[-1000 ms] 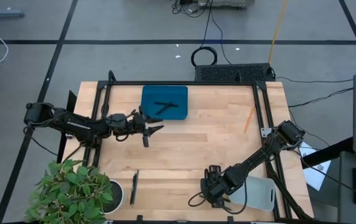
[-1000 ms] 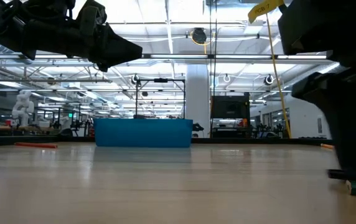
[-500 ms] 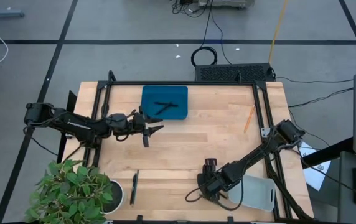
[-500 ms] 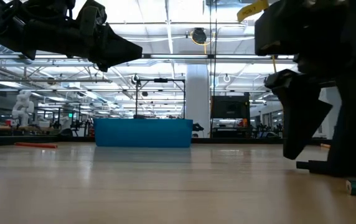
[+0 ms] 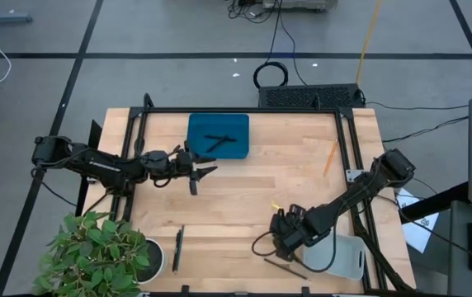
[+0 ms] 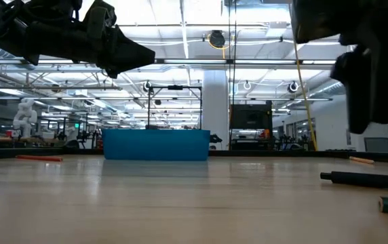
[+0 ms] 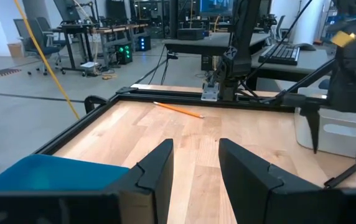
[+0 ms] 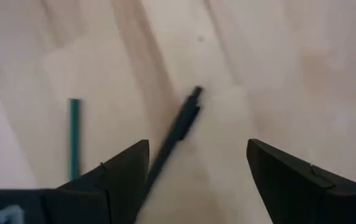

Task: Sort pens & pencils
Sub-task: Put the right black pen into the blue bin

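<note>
1. The desk (image 5: 244,206) is pale wood planking with a matte grain, framed by black rails.
2. A blue rectangular tray (image 5: 218,136) sits at the far edge, with thin black pens (image 5: 217,140) crossed inside.
3. A pale rounded bin (image 5: 343,256) stands at the near right corner.
4. The left gripper (image 5: 205,172) hovers just beside the tray, jaws parted, holding nothing.
5. The right gripper (image 5: 284,239) hangs near the bin, jaws spread wide and empty above a dark slim pen (image 8: 177,130).
6. An orange pencil (image 5: 330,157) lies near the right edge; another pen (image 5: 177,247) lies near the near left corner.
</note>
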### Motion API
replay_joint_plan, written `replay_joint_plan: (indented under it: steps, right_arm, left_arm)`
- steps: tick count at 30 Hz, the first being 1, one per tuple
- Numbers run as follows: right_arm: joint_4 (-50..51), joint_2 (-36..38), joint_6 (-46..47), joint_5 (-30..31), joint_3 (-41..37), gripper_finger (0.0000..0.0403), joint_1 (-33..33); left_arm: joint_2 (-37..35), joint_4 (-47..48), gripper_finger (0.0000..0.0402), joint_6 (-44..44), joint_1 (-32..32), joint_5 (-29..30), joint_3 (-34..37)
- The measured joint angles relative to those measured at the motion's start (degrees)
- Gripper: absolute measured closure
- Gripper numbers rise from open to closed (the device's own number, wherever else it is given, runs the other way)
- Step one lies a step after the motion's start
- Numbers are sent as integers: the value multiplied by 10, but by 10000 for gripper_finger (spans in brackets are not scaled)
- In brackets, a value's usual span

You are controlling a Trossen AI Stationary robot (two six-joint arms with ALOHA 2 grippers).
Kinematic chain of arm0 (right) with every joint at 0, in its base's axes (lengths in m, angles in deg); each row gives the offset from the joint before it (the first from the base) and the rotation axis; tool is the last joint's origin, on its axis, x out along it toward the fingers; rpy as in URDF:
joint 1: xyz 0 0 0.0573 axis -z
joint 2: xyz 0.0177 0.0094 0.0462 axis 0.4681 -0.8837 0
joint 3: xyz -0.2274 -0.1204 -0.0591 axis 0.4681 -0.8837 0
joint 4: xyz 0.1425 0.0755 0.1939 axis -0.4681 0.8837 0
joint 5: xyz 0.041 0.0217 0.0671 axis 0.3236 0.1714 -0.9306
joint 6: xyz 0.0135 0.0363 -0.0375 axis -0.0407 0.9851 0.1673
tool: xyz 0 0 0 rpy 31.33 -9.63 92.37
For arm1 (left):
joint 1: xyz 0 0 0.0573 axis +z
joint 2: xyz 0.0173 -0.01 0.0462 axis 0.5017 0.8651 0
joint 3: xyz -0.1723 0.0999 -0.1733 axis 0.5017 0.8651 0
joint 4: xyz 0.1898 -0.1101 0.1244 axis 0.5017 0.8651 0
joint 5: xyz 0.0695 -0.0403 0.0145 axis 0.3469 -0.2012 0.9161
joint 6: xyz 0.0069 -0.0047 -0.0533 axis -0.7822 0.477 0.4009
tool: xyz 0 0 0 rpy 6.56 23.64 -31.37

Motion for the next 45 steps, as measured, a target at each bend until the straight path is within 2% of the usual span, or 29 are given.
replay_joint_plan:
  steps: [8, 14, 24, 31, 37, 45]
  right_arm:
    - [-62, -6, 94, -75, -77, 140, -4]
    - [-107, -2, 110, -76, -116, 140, -4]
    - [-125, 19, 86, -73, -121, 140, -3]
    - [-215, 27, 55, -63, -120, 140, -4]
    - [-171, 27, 73, -62, -119, 140, -5]
    - [-165, 14, 80, -59, -119, 140, -5]
  left_arm:
    - [0, 1, 270, 0, 0, 0, 0]
    - [0, 1, 270, 0, 0, 0, 0]
    - [0, 4, 270, 0, 0, 9, 0]
    - [0, 4, 270, 0, 0, 9, 0]
    - [0, 6, 270, 0, 0, 9, 0]
    - [0, 9, 270, 0, 0, 9, 0]
